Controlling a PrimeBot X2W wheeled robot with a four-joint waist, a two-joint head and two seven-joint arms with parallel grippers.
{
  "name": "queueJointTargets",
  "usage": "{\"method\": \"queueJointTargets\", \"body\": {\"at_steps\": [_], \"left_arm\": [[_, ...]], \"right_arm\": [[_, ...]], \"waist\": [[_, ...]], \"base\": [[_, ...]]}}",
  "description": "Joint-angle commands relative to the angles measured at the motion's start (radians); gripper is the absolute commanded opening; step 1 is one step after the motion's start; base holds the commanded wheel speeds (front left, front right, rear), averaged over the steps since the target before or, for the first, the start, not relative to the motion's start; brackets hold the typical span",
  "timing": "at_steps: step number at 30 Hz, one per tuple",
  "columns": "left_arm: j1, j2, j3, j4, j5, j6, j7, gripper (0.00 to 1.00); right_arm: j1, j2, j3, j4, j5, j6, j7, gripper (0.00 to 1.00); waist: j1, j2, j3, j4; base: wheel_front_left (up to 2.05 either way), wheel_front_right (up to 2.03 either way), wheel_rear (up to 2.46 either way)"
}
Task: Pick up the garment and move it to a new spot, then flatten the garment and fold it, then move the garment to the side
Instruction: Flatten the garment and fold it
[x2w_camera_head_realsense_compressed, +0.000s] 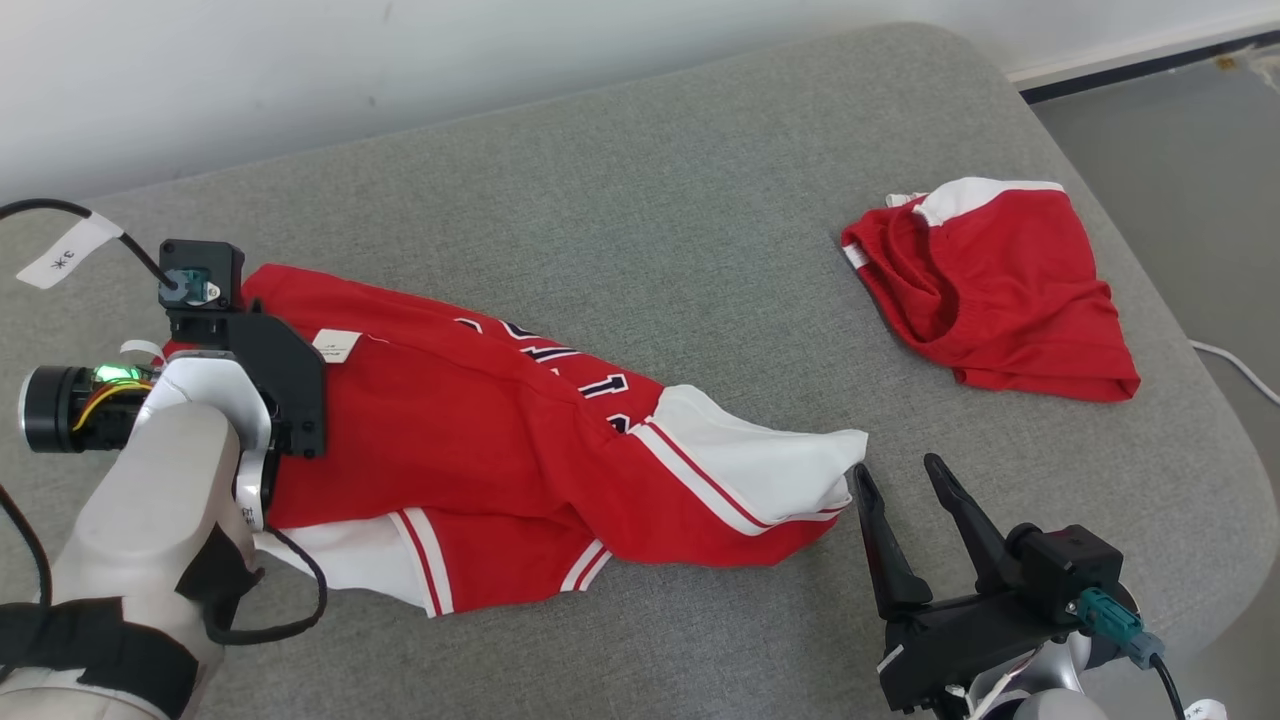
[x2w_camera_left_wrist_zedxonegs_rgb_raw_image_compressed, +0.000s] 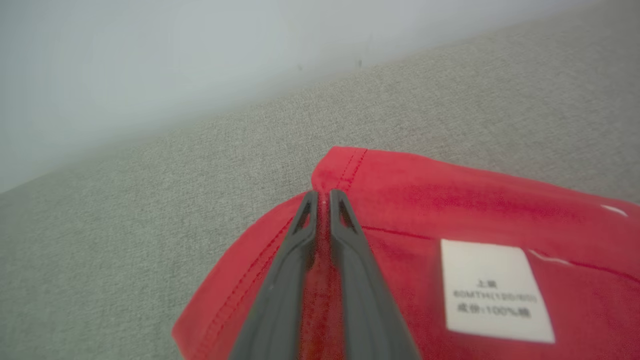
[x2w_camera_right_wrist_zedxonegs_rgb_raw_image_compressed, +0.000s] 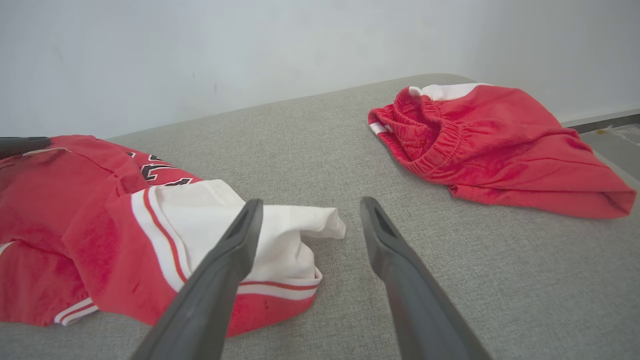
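The garment (x2w_camera_head_realsense_compressed: 480, 430) is a red jersey with white sleeves and dark lettering, lying crumpled on the left half of a grey cushion (x2w_camera_head_realsense_compressed: 650, 200). In the left wrist view my left gripper (x2w_camera_left_wrist_zedxonegs_rgb_raw_image_compressed: 324, 192) is shut on the garment's (x2w_camera_left_wrist_zedxonegs_rgb_raw_image_compressed: 450, 200) stitched red edge, with cloth pinched between the fingers next to a white care label (x2w_camera_left_wrist_zedxonegs_rgb_raw_image_compressed: 495, 290). My right gripper (x2w_camera_head_realsense_compressed: 897, 468) stands open just right of the white sleeve tip (x2w_camera_head_realsense_compressed: 800, 460), with nothing between its fingers. In the right wrist view the right gripper's (x2w_camera_right_wrist_zedxonegs_rgb_raw_image_compressed: 311, 202) left finger overlaps the sleeve (x2w_camera_right_wrist_zedxonegs_rgb_raw_image_compressed: 280, 235).
Red shorts (x2w_camera_head_realsense_compressed: 990, 290) with an elastic waistband and white trim lie bunched at the cushion's right end, also seen as the shorts (x2w_camera_right_wrist_zedxonegs_rgb_raw_image_compressed: 500, 140) in the right wrist view. A pale wall (x2w_camera_head_realsense_compressed: 400, 60) runs behind the cushion. Grey floor (x2w_camera_head_realsense_compressed: 1180, 150) lies past its right edge.
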Motion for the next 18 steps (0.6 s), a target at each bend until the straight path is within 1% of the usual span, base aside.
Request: {"method": "queueJointTargets", "body": {"at_steps": [1,6,10,14,18], "left_arm": [[-0.002,-0.001,-0.003,0.008,-0.004,-0.005,0.002,0.00],[0.009,-0.011,-0.007,0.024,-0.017,-0.024,0.008,0.00],[0.012,-0.016,-0.004,0.025,-0.028,-0.028,-0.011,0.00],[0.025,-0.020,0.022,-0.019,-0.047,-0.024,-0.089,0.00],[0.113,-0.022,0.067,-0.110,-0.096,-0.012,-0.198,0.00]], "right_arm": [[-0.003,0.000,-0.001,0.003,-0.001,-0.002,-0.004,1.00],[0.000,0.000,-0.004,0.002,-0.004,-0.002,-0.002,1.00],[0.005,0.000,-0.008,-0.001,-0.008,-0.002,0.001,1.00],[0.018,0.000,-0.020,-0.006,-0.010,-0.002,0.004,1.00],[0.030,0.000,-0.042,-0.013,-0.016,-0.002,0.006,1.00]], "waist": [[-0.0001,-0.0001,-0.002,0.004],[-0.0001,-0.0001,-0.008,0.016],[-0.0001,-0.0001,-0.015,0.029],[-0.0001,-0.0001,-0.024,0.052],[-0.0001,-0.0001,-0.036,0.090]], "base": [[0.00,0.00,0.00],[0.00,0.00,0.00],[0.00,0.00,0.00],[0.00,0.00,0.00],[0.00,0.00,0.00]]}}
